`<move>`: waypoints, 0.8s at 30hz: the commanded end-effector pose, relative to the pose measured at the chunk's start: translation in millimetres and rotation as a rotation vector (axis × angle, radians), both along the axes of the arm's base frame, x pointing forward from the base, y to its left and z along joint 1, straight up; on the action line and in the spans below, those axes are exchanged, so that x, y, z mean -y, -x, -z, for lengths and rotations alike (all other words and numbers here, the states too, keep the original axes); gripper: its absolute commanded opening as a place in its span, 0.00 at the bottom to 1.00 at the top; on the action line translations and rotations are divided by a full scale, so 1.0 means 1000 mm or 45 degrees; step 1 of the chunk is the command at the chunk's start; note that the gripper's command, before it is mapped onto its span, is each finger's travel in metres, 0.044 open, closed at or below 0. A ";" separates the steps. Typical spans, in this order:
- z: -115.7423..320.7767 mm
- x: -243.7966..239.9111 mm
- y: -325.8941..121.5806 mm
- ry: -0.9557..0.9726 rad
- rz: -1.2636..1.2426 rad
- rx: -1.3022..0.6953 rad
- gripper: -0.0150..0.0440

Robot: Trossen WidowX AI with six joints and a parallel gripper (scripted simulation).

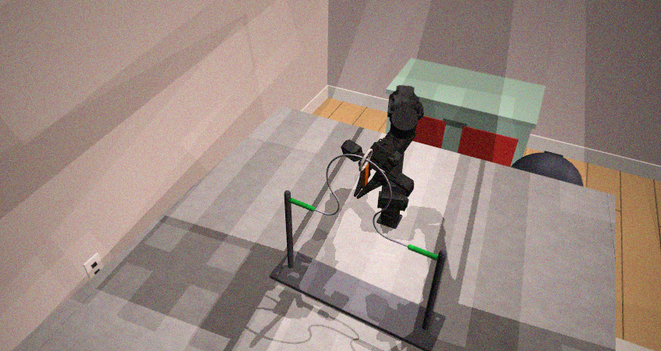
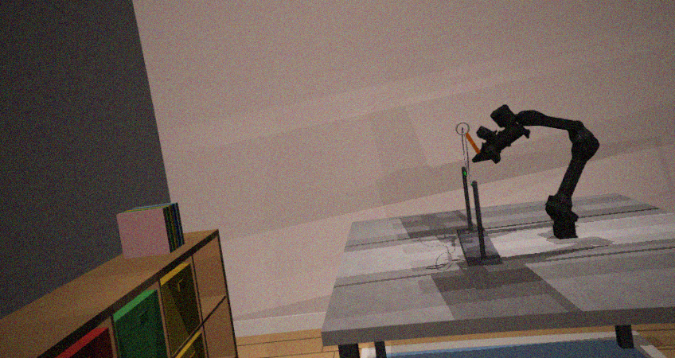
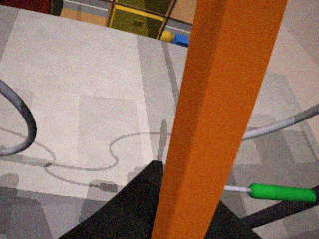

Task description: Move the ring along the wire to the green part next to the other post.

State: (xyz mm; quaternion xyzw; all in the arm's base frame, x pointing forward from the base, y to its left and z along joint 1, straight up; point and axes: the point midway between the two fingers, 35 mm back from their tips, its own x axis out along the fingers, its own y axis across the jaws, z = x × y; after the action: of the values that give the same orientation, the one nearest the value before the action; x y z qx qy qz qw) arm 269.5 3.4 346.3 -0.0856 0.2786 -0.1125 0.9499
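Note:
The ring (image 1: 362, 164) (image 2: 468, 128) is around the grey wire (image 1: 390, 187) (image 3: 33, 124), near the top of its tall arch. Whether they touch is too small to tell. The orange handle (image 1: 365, 175) (image 2: 472, 142) (image 3: 209, 119) slants down from the ring towards the robot. My gripper (image 1: 358, 195) (image 2: 475, 158) (image 3: 165, 171) is shut on the handle's lower end, on the robot's side of the wire. One green part (image 1: 302, 204) (image 3: 282, 192) is by the left post (image 1: 289, 232) in the top view, the other green part (image 1: 422, 251) by the right post (image 1: 433, 292). The ring is outside the wrist view.
The dark base plate (image 1: 324, 285) carries both posts on the grey table (image 1: 556, 254). The wire bends down in curves on both sides of the arch. The arm stands behind the wire in the top view. A green cabinet (image 1: 464, 90) and a shelf (image 2: 212, 269) stand off the table.

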 end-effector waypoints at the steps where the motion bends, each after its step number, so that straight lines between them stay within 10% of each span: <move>1: 0.000 0.002 0.000 0.062 0.001 -0.001 0.00; 24: -0.004 0.014 0.001 0.437 0.003 -0.007 0.00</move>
State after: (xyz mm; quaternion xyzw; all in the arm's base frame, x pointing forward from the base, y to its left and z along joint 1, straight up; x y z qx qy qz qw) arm 269.6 -8.4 349.4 -0.2310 0.2614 -0.1539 0.9245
